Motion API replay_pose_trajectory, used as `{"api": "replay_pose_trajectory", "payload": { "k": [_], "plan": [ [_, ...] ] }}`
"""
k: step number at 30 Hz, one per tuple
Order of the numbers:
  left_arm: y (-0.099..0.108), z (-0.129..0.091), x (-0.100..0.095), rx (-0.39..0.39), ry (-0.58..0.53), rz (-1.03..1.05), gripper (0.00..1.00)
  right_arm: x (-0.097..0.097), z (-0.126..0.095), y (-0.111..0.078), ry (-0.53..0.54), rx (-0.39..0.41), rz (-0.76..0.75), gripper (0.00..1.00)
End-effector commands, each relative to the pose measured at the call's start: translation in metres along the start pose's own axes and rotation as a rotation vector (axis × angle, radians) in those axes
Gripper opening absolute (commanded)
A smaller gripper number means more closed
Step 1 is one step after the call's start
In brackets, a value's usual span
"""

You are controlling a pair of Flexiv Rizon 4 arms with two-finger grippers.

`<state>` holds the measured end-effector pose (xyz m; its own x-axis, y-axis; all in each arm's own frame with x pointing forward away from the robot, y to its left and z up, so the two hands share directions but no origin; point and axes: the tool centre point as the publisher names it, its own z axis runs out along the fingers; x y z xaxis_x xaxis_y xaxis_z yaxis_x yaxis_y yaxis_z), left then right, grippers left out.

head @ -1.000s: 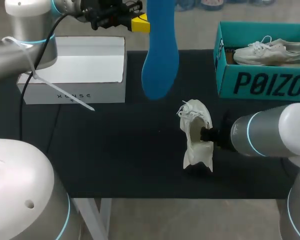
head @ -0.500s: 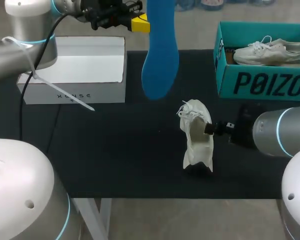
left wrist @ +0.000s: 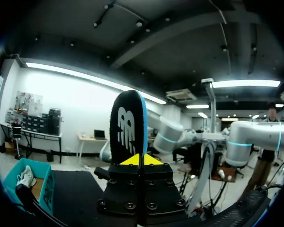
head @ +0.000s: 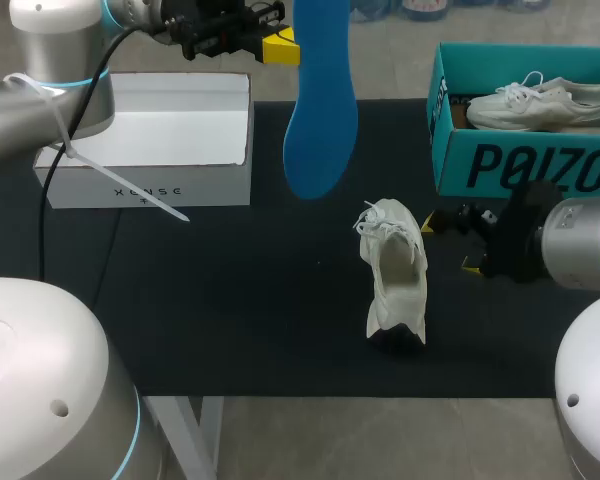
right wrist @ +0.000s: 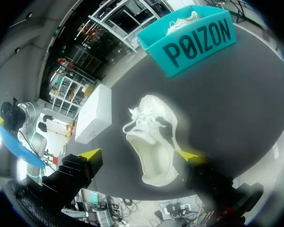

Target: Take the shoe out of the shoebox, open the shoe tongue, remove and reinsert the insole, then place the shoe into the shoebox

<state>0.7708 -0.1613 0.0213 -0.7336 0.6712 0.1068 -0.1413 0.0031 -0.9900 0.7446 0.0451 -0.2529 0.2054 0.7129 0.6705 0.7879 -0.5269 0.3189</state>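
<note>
A white shoe point(head: 393, 272) point(right wrist: 154, 142) lies on the black table mat, its opening facing up. My right gripper point(head: 450, 243) point(right wrist: 138, 156) stands open just right of the shoe, clear of it, with the shoe ahead of its spread fingers. High over the table's back, my left gripper point(head: 280, 47) point(left wrist: 135, 160) is shut on a blue insole point(head: 320, 100) point(left wrist: 128, 125), which hangs down toward the mat. The teal shoebox point(head: 525, 165) point(right wrist: 194, 42) stands at the back right and holds a second white shoe point(head: 540, 100).
A white box point(head: 150, 140) point(right wrist: 95, 113) with its top open sits at the back left, under my left arm. Bare black mat lies left of and in front of the shoe.
My right gripper has opened wide, let go of the shoe's opening and drawn back to the right. The shoe stays in place. The left arm and the insole have not moved.
</note>
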Motion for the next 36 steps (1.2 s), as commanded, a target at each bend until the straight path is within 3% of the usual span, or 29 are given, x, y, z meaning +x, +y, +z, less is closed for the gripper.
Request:
{"api": "replay_pose_trajectory", "payload": {
  "k": [1,6,10,12,24,25,27,28,30,36],
  "plan": [
    [0.0,0.001,0.0,0.0,-0.002,0.0,0.0,-0.008,-0.001,0.008,0.288,0.733,0.504,1.0],
    [0.0,0.001,0.0,0.0,-0.002,0.0,0.0,-0.002,0.014,0.004,0.285,1.005,0.594,1.0],
    [0.0,0.001,0.0,0.0,-0.002,0.0,0.0,0.001,0.023,0.004,0.356,1.223,0.658,1.0],
    [0.0,0.001,0.0,0.0,-0.002,0.0,0.0,0.002,0.023,0.013,0.452,1.223,0.685,1.0],
    [0.0,0.001,0.0,0.0,-0.002,0.0,0.0,0.002,0.023,0.013,0.452,1.223,0.685,1.0],
    [0.0,0.001,0.0,0.0,-0.002,0.0,0.0,0.003,0.018,0.018,0.483,1.261,0.703,1.0],
    [0.0,0.001,0.0,0.0,-0.002,0.0,0.0,0.009,0.01,0.03,0.522,1.32,0.926,1.0],
    [0.0,0.001,0.0,0.0,-0.002,0.0,0.0,0.016,0.003,0.03,0.537,1.356,0.902,1.0],
    [0.0,0.001,0.0,0.0,-0.002,0.0,0.0,0.028,-0.007,0.034,0.637,1.416,1.063,1.0],
    [0.0,0.001,0.0,0.0,-0.002,0.0,0.0,0.056,-0.026,0.038,0.681,1.45,1.231,1.0]
  ]
}}
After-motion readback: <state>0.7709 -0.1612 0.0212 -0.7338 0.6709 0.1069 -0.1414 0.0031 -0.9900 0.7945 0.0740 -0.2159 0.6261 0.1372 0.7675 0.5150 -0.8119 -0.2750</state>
